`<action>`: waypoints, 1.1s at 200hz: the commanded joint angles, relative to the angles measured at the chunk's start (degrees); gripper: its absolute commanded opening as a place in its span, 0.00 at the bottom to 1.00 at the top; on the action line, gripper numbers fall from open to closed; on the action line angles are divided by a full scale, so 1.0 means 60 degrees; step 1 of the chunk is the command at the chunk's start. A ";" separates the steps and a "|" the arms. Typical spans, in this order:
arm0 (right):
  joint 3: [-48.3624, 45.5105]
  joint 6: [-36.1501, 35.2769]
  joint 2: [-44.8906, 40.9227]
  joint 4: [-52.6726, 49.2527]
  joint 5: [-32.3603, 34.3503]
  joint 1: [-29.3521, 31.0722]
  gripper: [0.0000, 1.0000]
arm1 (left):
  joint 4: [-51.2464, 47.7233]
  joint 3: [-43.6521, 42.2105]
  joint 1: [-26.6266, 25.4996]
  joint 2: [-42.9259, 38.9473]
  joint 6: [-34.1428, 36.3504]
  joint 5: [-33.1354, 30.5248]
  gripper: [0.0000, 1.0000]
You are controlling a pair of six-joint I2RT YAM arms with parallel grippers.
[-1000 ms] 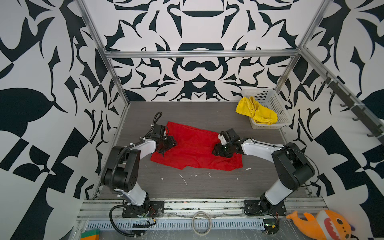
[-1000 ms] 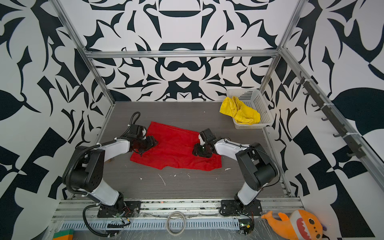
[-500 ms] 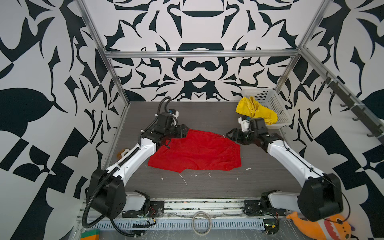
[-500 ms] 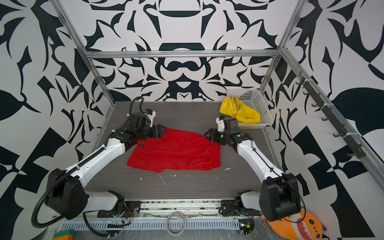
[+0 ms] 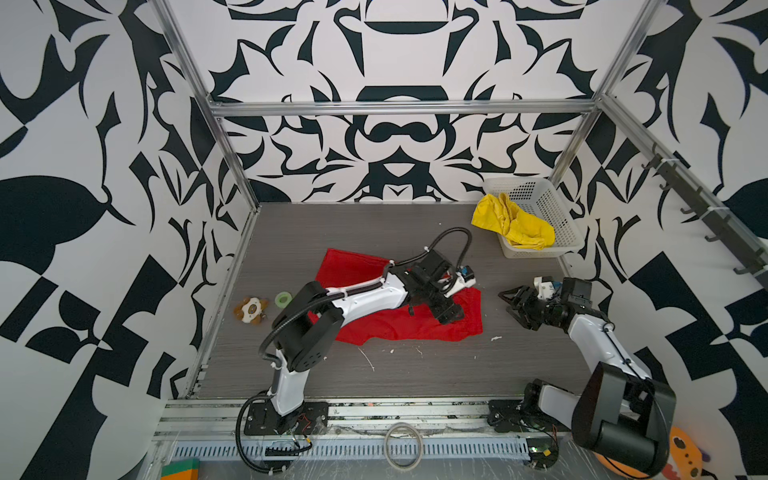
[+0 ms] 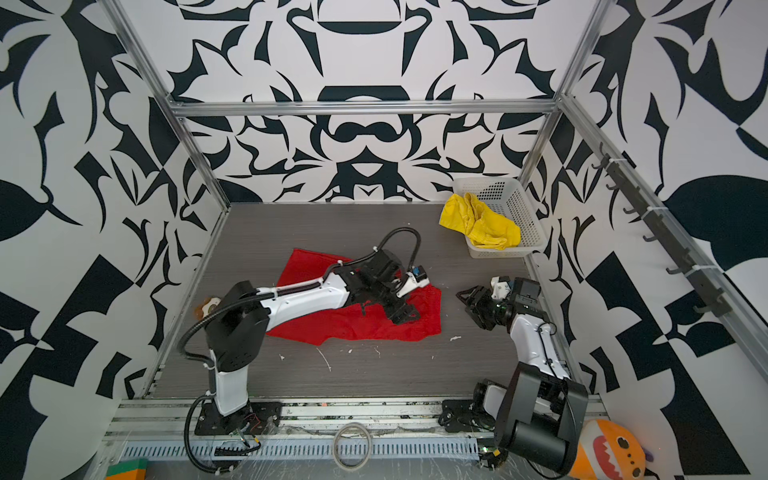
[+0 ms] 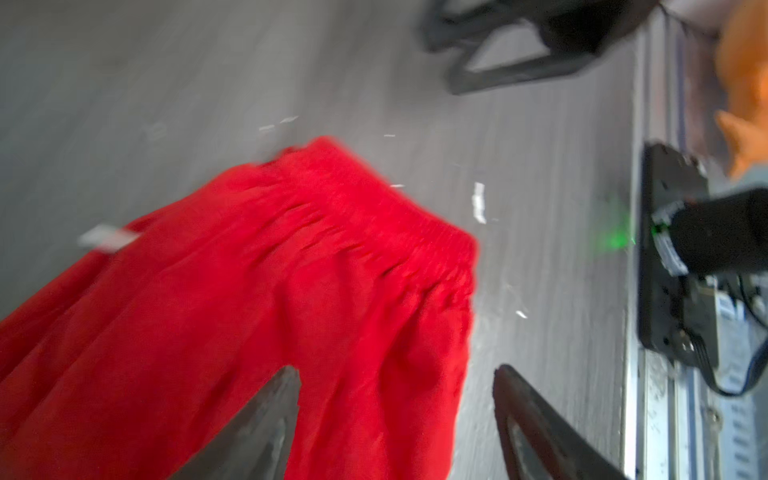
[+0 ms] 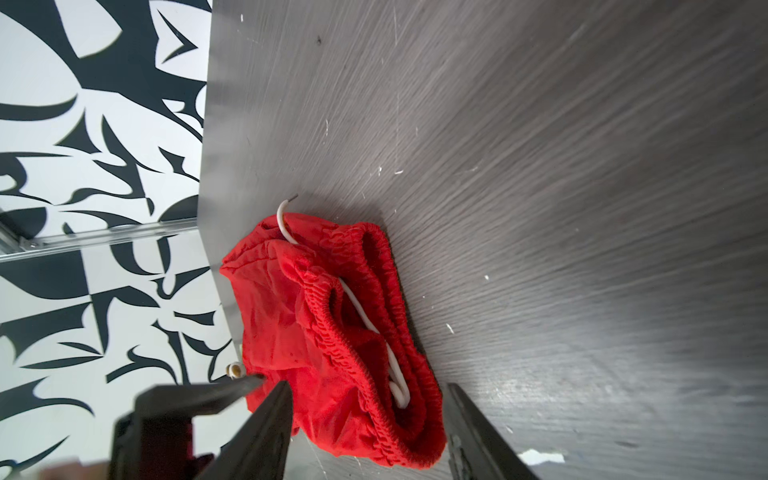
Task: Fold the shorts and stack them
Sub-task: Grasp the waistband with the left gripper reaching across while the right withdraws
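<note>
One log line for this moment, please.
left gripper: open, over red shorts | right gripper: open, empty, beside them over bare table | yellow shorts: draped over basket rim

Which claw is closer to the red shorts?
Left. The left gripper is right over the red shorts, at the waistband end; the right gripper is off to their side, above the table.

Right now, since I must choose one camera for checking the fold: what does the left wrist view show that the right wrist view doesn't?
Only the left wrist view: the orange plush shark and the right arm's black base plate. Only the right wrist view: the black-and-white patterned wall and a sharply visible white drawstring. Both: the bright red thin-fabric shorts with gathered waistband, on the grey wood-grain tabletop.
</note>
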 commanded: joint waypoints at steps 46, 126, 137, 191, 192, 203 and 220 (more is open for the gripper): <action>-0.0489 0.0293 -0.0096 0.0622 -0.0457 -0.0058 0.62 | -0.0412 0.1360 -0.0683 0.1878 0.2177 0.0199 0.79; -0.0596 0.0260 -0.0232 0.0254 -0.0619 -0.0060 0.63 | 0.0799 0.0076 -0.0781 0.2566 0.2866 -0.1386 0.65; -0.0625 0.0246 -0.0295 0.0138 -0.0648 -0.0051 0.64 | 0.1137 -0.0145 -0.0781 0.2428 0.2687 -0.1399 0.51; -0.0900 0.0795 0.0101 0.0446 -0.1065 0.0475 0.80 | 0.3612 -0.1492 -0.0613 0.0876 0.0896 -0.0008 0.36; -0.0902 0.0828 0.0121 0.0476 -0.1076 0.0490 0.81 | 0.3671 -0.1521 -0.0616 0.0838 0.0850 0.0016 0.35; -0.0914 0.1113 0.0331 0.0760 -0.1157 0.0767 0.81 | 0.4280 -0.1835 -0.0548 0.0531 0.0484 0.0305 0.35; -0.0903 0.1586 0.0695 0.1203 -0.1138 0.1256 0.81 | 0.5038 -0.2273 -0.0492 0.0215 0.0050 0.0557 0.35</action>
